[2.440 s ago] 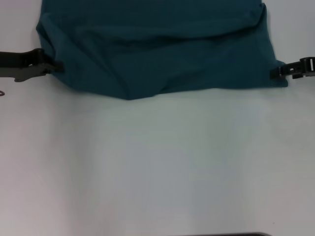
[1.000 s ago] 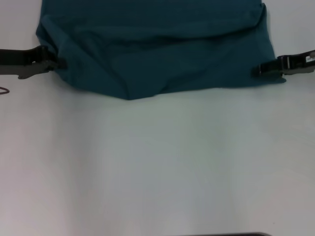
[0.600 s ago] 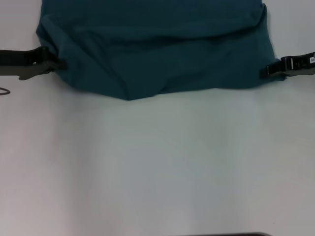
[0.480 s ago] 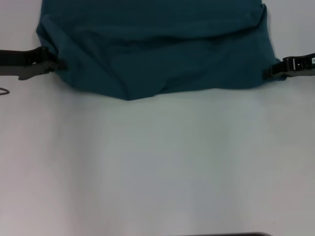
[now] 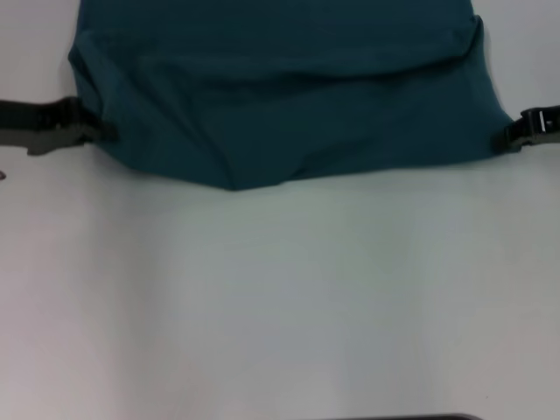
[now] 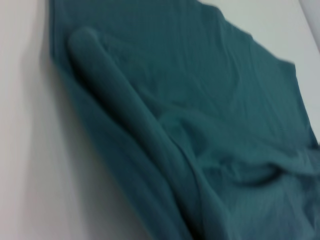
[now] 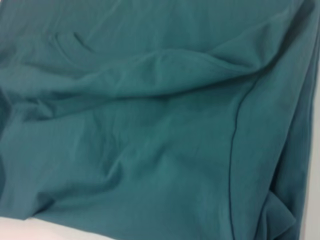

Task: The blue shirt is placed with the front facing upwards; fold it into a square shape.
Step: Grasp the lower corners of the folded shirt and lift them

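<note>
Shirt [image 5: 280,87] lies rumpled along the desk's [image 5: 280,297] far edge. My left claw [image 5: 94,131] pinches its left side; my right claw [image 5: 512,138] touches its right corner, grip unclear.

The blue shirt [image 5: 280,87] lies on the table's [image 5: 280,297] far part, between left gripper [image 5: 98,131] and right gripper [image 5: 509,138].

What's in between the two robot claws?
In the head view, only the blue shirt lies between the left gripper and the right gripper, one at each side edge.
</note>
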Controlling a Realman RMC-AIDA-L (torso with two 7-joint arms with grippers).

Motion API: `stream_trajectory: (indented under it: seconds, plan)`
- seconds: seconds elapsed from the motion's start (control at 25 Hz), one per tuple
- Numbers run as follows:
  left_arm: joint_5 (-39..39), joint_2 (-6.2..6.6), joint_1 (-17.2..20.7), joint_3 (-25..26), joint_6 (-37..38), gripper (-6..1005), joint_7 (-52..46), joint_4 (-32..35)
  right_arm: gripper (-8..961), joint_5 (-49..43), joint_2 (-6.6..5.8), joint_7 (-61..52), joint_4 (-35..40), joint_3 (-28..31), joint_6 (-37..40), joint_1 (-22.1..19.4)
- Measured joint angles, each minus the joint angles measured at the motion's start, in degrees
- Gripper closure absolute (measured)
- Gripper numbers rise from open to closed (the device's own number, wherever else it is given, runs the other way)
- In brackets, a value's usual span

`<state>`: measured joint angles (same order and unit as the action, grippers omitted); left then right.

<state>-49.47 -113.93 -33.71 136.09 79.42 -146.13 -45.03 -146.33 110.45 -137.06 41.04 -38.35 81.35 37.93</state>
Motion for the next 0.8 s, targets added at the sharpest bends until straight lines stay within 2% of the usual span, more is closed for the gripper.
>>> stream_trajectory:
  seconds: [0.12,0.28,0.56,0.8]
  plan:
    - [2.3,0.31,0.1,0.1,5.1,997,0.0,-0.7,852,-2.2,-0.44,-0.5,1.0,-0.1,4.6,0.3]
    - [6.2,0.66,1.3,0.3,13.2,997,0.0,-2.6,887,-6.5,-0.44,-1.1,4.2,-1.1,13.3,0.1]
    - [9.9,0.02,5.6,0.2,26.1,997,0.1,-9.8,886,-13.0,1.9,-0.4,10.1,-2.8,24.3,-0.9]
    - [14.6,-0.24,7.6,0.6,30.5,997,0.5,-11.5,887,-15.6,2.91,0.7,10.8,-3.1,27.9,-2.3]
